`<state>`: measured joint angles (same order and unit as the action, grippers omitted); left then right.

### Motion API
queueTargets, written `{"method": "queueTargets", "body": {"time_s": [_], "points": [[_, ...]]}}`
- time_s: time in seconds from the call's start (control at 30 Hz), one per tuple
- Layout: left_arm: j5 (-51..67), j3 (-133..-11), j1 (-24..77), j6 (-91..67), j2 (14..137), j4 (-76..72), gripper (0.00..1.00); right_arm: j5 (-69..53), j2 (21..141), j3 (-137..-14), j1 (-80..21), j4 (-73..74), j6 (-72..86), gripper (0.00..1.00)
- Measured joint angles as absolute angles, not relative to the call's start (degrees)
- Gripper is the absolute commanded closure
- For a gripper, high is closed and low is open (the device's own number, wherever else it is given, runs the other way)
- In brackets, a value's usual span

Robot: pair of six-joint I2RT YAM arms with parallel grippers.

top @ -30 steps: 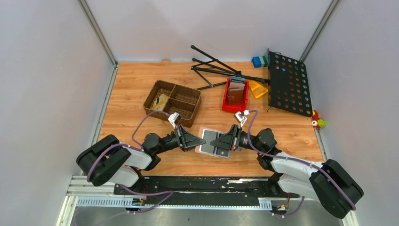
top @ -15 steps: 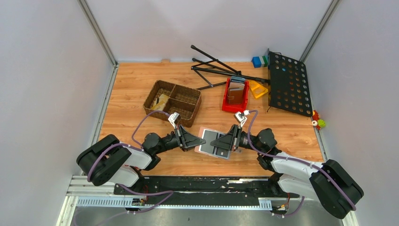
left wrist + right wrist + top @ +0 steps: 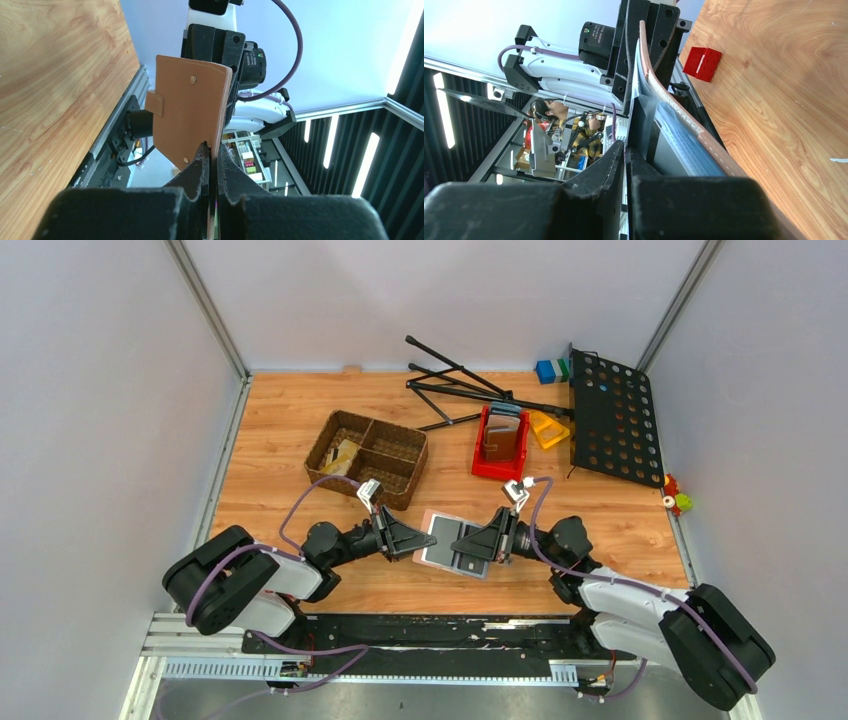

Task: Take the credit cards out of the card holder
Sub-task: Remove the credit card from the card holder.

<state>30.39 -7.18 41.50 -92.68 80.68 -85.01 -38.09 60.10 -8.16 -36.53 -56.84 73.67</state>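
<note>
card holder (image 3: 187, 115): open, held clear of the table (image 3: 280, 430) just to the near right of the wicker basket (image 3: 367, 453)
facing: light grey inside with dark slot strips turned up; taupe outside, with its strap tab and studs, turned down
long axis: runs left to right between the two arms, away from the basket, a little skewed to the table's edge
wicker basket: split into compartments; the left one holds pale flat items, the right ones look bare
red bin (image 3: 499, 447): right of the basket; wallets stand upright in it, a brown one in front
left gripper (image 3: 211, 150): fingers pinched together on the holder's edge nearer the basket
right gripper (image 3: 625, 150): fingers pressed together on a thin edge at the holder's far side from the basket; whether that is a card or the lining cannot be told
</note>
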Motion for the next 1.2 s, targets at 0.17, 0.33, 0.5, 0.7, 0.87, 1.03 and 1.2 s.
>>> {"method": "queueTargets", "body": {"time_s": [0.17, 0.33, 0.5, 0.7, 0.87, 1.03, 1.2], "points": [[30.44, -7.18, 41.47, -92.66, 80.53, -85.08, 0.93, -38.24, 59.24, -8.16, -36.27, -56.73, 73.65, 1.0], [30.61, -7.18, 41.5, -92.58, 80.44, -85.06, 0.86, -38.3, 59.02, -8.16, -36.16, -56.31, 73.65, 1.0], [30.76, -7.18, 41.5, -92.23, 80.44, -84.99, 0.9, -38.39, 58.72, -7.94, -35.81, -55.9, 73.38, 1.0], [30.81, -7.18, 41.47, -88.38, 80.49, -80.62, 0.92, -38.2, 59.2, -7.75, -35.42, -51.22, 70.7, 1.0], [30.57, -7.18, 41.25, -84.42, 82.7, -77.32, 0.93, -37.95, 63.64, -7.66, -35.27, -49.91, 68.66, 1.0], [30.06, -7.18, 41.15, -80.75, 87.92, -76.03, 0.94, -38.0, 70.87, -7.64, -35.07, -50.09, 67.35, 1.0], [29.91, -7.16, 41.17, -79.07, 93.34, -76.75, 0.92, -38.04, 77.06, -7.64, -35.07, -50.35, 66.39, 1.0]]}}
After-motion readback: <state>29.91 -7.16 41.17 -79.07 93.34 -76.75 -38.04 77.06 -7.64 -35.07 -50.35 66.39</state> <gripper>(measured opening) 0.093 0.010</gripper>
